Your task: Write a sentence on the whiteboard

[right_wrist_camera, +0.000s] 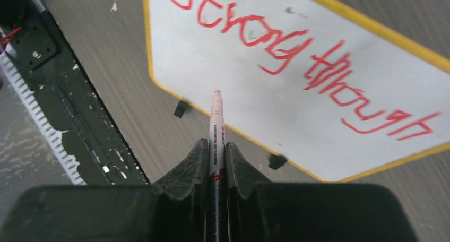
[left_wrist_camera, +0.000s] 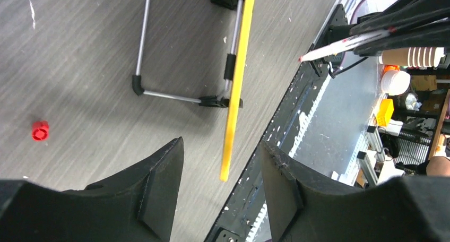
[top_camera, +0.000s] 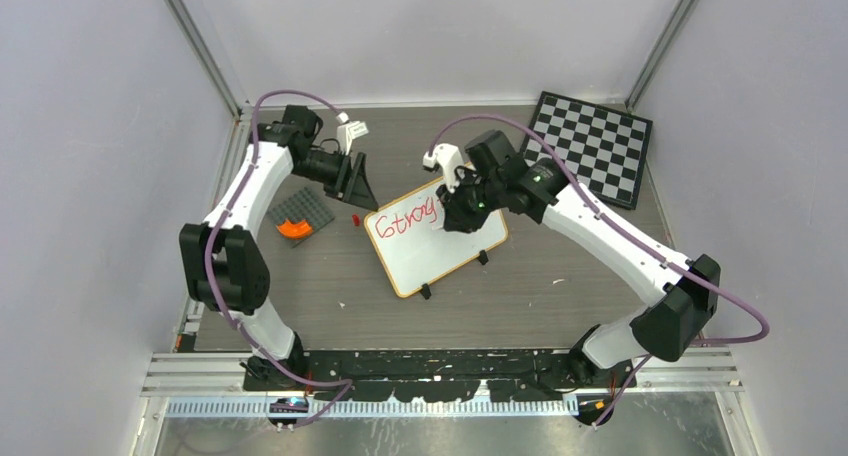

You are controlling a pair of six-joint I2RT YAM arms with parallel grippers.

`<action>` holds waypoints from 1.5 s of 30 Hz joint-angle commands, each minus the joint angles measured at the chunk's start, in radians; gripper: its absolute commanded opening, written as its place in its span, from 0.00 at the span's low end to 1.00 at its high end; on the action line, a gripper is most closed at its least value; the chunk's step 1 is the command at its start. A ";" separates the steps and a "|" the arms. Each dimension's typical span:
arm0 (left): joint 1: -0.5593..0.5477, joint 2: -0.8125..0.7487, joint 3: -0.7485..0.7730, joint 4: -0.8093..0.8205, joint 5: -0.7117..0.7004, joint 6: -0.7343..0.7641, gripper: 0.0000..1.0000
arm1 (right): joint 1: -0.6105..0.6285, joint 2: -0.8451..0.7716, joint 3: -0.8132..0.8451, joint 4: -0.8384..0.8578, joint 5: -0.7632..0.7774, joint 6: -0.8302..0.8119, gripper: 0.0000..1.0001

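Observation:
The whiteboard (top_camera: 440, 251) lies tilted on the table, white with a yellow rim (left_wrist_camera: 241, 51). The sentence (right_wrist_camera: 297, 56) in red reads "Strong though" in the right wrist view; from above only "Strong" (top_camera: 405, 218) shows, the rest under the right arm. My right gripper (right_wrist_camera: 215, 146) (top_camera: 455, 211) is shut on a marker (right_wrist_camera: 216, 125), whose tip hangs over the bare white area (right_wrist_camera: 185, 51) below the words. My left gripper (left_wrist_camera: 222, 146) (top_camera: 355, 181) is open at the board's far left corner. The rim's end lies between its fingers, touching neither.
A red marker cap (top_camera: 356, 218) (left_wrist_camera: 40, 130) lies on the table left of the board. A grey pad (top_camera: 305, 211) with an orange piece (top_camera: 293, 229) sits further left. A checkered board (top_camera: 592, 144) leans at the back right. Thin metal legs (left_wrist_camera: 140, 51) prop the board.

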 commanded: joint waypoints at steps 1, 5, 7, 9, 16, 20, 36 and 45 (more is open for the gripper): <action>0.006 -0.093 -0.081 0.008 0.033 0.027 0.57 | 0.047 -0.030 -0.039 0.076 -0.001 0.076 0.00; 0.006 -0.110 -0.131 0.026 0.041 0.025 0.57 | 0.059 -0.052 -0.113 0.171 -0.039 0.133 0.00; 0.006 -0.108 -0.147 0.041 0.043 0.020 0.58 | 0.060 -0.053 -0.141 0.214 -0.053 0.163 0.00; 0.005 -0.104 -0.157 0.055 0.048 0.013 0.58 | 0.065 -0.054 -0.168 0.248 -0.063 0.180 0.00; 0.005 -0.078 -0.159 0.072 0.066 0.003 0.58 | 0.079 -0.069 -0.245 0.340 -0.074 0.194 0.00; -0.007 -0.069 -0.163 0.080 0.068 -0.001 0.58 | 0.092 -0.055 -0.251 0.366 -0.065 0.196 0.00; -0.035 -0.026 -0.150 0.109 0.062 -0.030 0.48 | 0.224 -0.013 -0.285 0.503 0.129 0.174 0.00; -0.042 -0.013 -0.149 0.119 0.059 -0.042 0.32 | 0.283 -0.014 -0.314 0.480 0.230 0.141 0.00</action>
